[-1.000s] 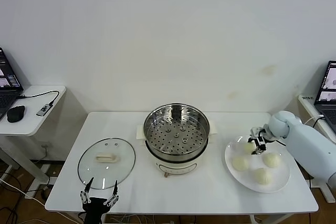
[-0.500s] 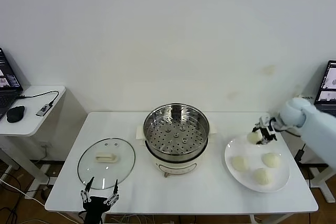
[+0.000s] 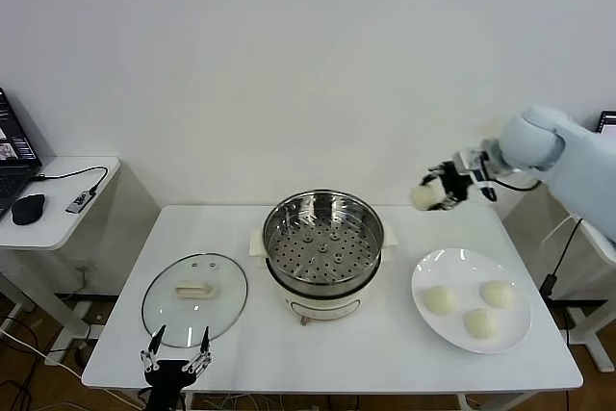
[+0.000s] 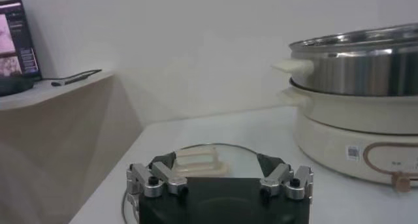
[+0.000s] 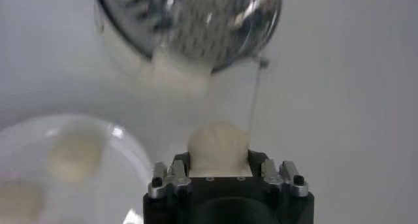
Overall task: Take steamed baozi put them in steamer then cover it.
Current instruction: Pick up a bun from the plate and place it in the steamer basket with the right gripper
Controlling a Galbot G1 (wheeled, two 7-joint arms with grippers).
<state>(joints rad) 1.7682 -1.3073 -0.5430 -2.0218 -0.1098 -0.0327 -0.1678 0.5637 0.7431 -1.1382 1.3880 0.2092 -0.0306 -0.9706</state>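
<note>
My right gripper (image 3: 435, 192) is shut on one steamed baozi (image 3: 422, 197), a smooth cream-white bun, held in the air right of the steamer and above the table. In the right wrist view the same baozi (image 5: 219, 144) fills the gap between the jaws. The steel steamer (image 3: 323, 238) stands open at the table's centre with a bare perforated tray. Three more baozi (image 3: 440, 299) lie on a white plate (image 3: 472, 271) at the right. The glass cover (image 3: 195, 297) lies flat at the left. My left gripper (image 3: 175, 351) waits open at the front edge, just before the cover (image 4: 196, 161).
The white table (image 3: 231, 228) carries everything. A small side desk (image 3: 58, 209) with a laptop, a mouse and a cable stands to the left. Another laptop edge (image 3: 608, 122) shows at the far right. The wall lies close behind the steamer.
My right gripper lifted a baozi off the plate and carried it up and left toward the steamer. Three baozi stay on the plate. The left arm has barely moved.
</note>
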